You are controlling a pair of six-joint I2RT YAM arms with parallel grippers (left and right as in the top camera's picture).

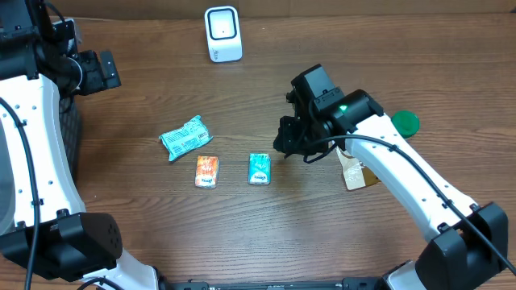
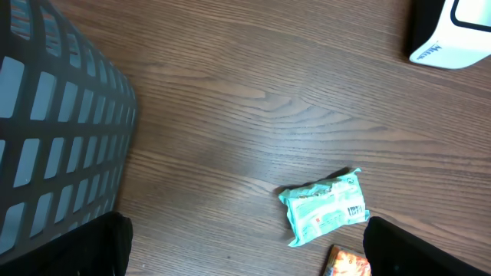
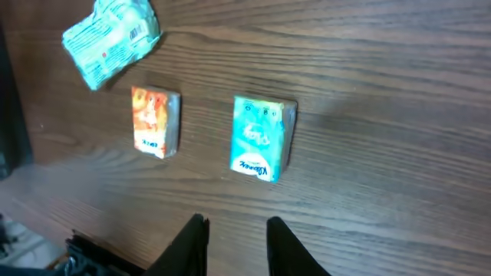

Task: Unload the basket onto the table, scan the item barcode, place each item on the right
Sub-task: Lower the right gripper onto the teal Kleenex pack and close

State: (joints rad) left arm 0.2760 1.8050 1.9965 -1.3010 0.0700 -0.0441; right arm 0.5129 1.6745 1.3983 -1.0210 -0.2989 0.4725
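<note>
At the far left a dark plastic basket with a grid wall (image 2: 54, 138) stands on the brown wooden counter (image 1: 242, 234), beside the left arm. The left fingers (image 2: 399, 249) hang above the counter's far left part, spread wide with nothing between them. To their right, near the far edge, a white box-shaped barcode scanner (image 1: 222, 34) stands upright, well apart from everything else. Around the middle lie three small items in a loose row. First comes a crumpled light-green plastic packet (image 1: 185, 137), tilted, with a barcode showing on its upper face in the left wrist view. Next, a small orange carton (image 1: 207, 171) lies flat just below and right of it. Then comes a small teal carton (image 1: 259, 168), also flat, near the orange one but not touching it. Neither arm touches any of the three. The right fingers (image 3: 192, 245) hover just right of the teal carton, slightly parted, with bare wood showing between them, gripping nothing. Under the right arm a tan and white packet (image 1: 355, 173) lies on the counter, partly hidden. Farther right rests a round green object (image 1: 405, 122); what it is cannot be told
</note>
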